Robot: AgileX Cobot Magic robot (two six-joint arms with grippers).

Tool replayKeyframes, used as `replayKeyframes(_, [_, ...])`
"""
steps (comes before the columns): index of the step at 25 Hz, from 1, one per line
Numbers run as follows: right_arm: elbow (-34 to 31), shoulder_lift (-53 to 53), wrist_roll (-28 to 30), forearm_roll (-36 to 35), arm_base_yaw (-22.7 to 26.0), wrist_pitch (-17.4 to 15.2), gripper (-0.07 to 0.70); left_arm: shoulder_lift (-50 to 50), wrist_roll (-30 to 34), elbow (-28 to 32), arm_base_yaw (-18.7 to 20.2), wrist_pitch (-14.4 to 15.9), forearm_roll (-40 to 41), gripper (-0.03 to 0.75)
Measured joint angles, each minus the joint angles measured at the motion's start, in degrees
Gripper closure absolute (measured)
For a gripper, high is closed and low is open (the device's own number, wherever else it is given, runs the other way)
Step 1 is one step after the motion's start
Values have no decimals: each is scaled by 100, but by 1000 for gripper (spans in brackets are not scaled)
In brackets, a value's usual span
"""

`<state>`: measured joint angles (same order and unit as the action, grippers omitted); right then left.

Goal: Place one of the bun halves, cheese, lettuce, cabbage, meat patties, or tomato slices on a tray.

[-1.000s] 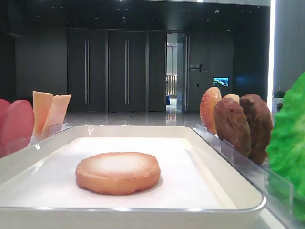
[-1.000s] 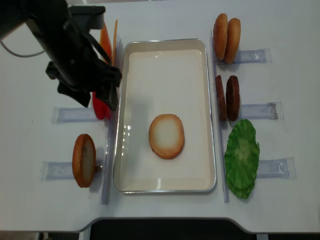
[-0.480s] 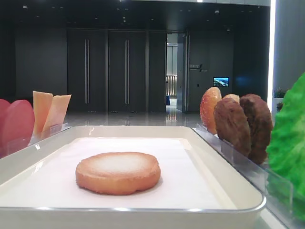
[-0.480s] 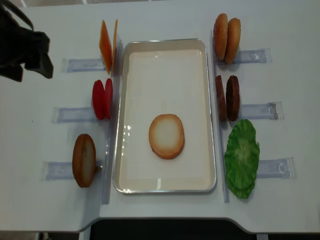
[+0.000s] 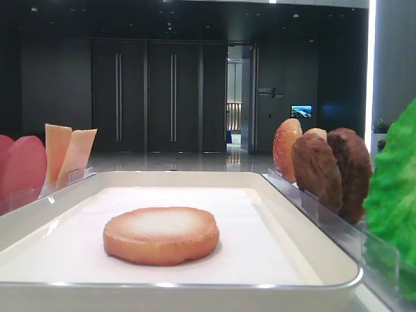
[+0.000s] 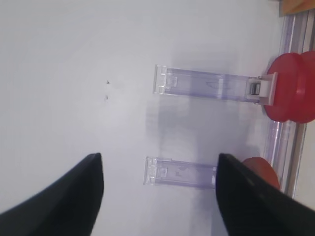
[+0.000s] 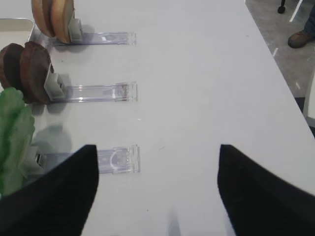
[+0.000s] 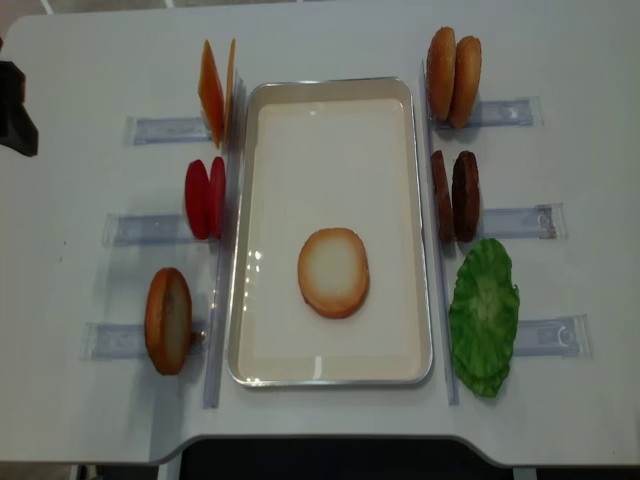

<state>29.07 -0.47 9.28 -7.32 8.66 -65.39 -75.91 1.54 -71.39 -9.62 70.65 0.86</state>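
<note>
One bun half (image 8: 333,272) lies flat on the white tray (image 8: 270,150), cream face up, also low in the front view (image 5: 160,234). Standing in clear holders are the cheese (image 8: 212,92), tomato slices (image 8: 205,197) and another bun half (image 8: 168,320) on the left. Two buns (image 8: 453,75), the meat patties (image 8: 455,196) and the lettuce (image 8: 484,315) are on the right. No separate cabbage is in view. My left gripper (image 6: 158,162) is open over bare table left of the tomato slices (image 6: 293,88). My right gripper (image 7: 157,150) is open and empty, right of the lettuce (image 7: 15,137).
Clear plastic holders (image 8: 510,222) stick out from both sides of the tray. A dark part of the left arm (image 8: 12,110) shows at the overhead view's left edge. The table's right edge (image 7: 275,64) is close to the right gripper.
The left arm has pulled back from over the tomato slices to the far left edge of the overhead view. The bun half on the tray has not moved.
</note>
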Motion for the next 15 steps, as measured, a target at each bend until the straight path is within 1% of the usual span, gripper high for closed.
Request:
replayKeyframes(5, [0,0,0,0,0,0,145,542,28,6,-20,13,-19,190])
replayKeyframes(7, [0,0,0,0,0,0,145,882,28,124,-20,19,-19,191])
replayKeyframes(15, [0,0,0,0,0,0,145,2624,21,1172,-20,62,-193,192])
